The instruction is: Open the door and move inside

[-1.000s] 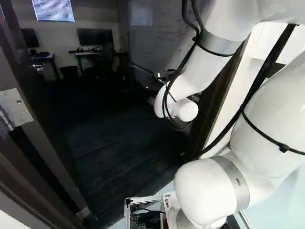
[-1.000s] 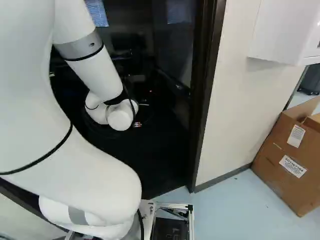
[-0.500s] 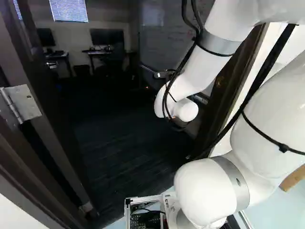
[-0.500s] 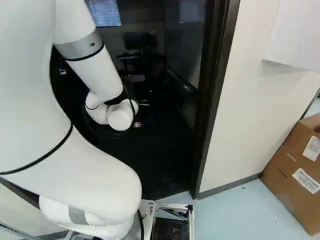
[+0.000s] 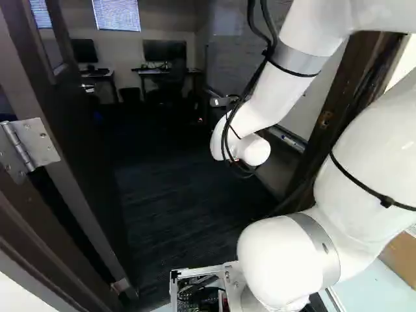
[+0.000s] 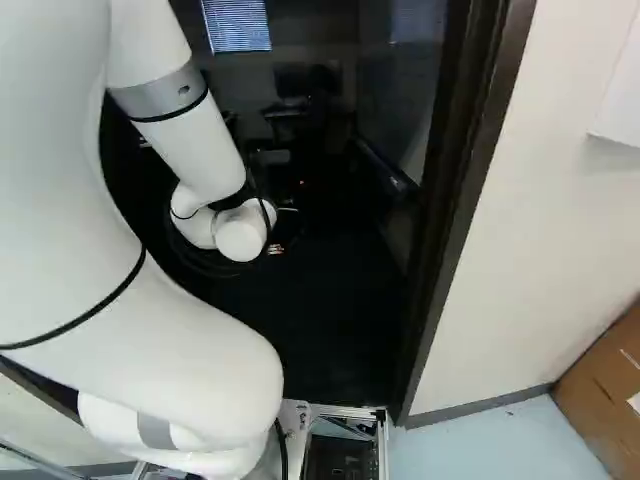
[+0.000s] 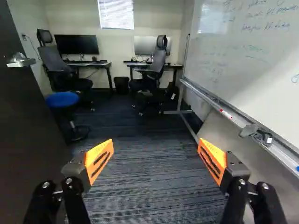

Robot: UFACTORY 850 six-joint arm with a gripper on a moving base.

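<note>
The door [image 7: 28, 135] stood swung inward on its hinge [image 5: 27, 148], leaving a passage, its lever handle [image 7: 21, 62] facing the room and needing no further pull. The step in hand, it seemed, was to drive through rather than to open. The fingers [image 7: 96, 153] were wide apart beside the door's face, with nothing between them, and might best have been kept off it.

Across the opening from the door rose the bare jamb [image 6: 465, 190]; the front of the mobile base [image 6: 349, 410] sat very near its foot. That looked the likeliest scrape, so a slow advance, eased slightly towards the door, would have served well, provided the arm [image 5: 273, 97] kept clear of both sides.

Opposite the door, inside, the whiteboard [image 7: 252, 56] and its tray [image 7: 233, 117] narrowed the way. Beyond the door's free edge stood a blue stool [image 7: 62, 99], a reason against turning early; straight on over the carpet [image 7: 149, 177] looked safer.
</note>
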